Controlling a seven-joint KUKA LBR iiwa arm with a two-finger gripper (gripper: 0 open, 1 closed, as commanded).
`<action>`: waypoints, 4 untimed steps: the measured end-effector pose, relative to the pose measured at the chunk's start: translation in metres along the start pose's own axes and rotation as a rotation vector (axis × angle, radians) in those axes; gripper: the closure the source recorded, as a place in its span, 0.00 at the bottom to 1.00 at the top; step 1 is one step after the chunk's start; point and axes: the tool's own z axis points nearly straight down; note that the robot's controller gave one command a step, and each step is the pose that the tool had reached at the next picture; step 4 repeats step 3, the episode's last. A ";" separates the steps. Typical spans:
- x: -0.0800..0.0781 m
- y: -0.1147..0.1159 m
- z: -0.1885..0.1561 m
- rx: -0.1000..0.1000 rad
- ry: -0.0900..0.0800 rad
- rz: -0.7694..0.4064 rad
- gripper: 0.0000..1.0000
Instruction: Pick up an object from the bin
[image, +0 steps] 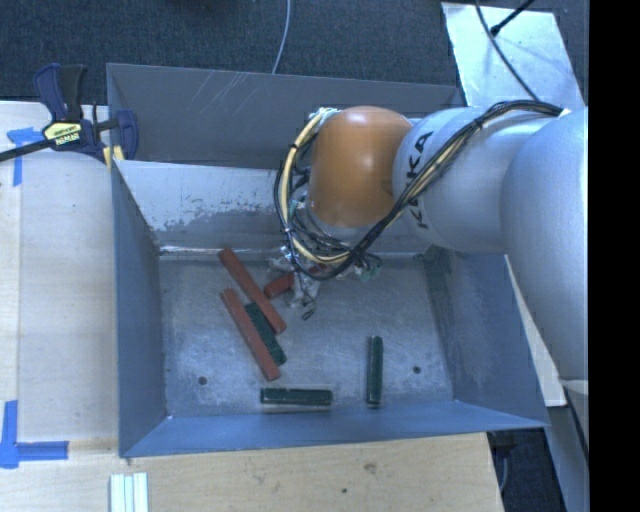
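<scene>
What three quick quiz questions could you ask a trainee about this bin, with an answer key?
1. How many dark green sticks lie in the bin?
2. True or false: the gripper hangs by the far ends of the red-brown sticks, near the far wall.
3. Which stick lies farthest right on the floor? A: a red-brown one. B: the green one along the near wall. C: the lone green one pointing at that wall.
Key: 1: three. 2: true. 3: C.
</scene>
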 end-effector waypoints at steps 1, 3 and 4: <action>0.000 0.000 0.000 0.000 0.000 0.001 1.00; -0.002 -0.001 -0.043 0.000 0.001 0.006 1.00; -0.002 -0.001 -0.043 0.000 0.001 0.006 1.00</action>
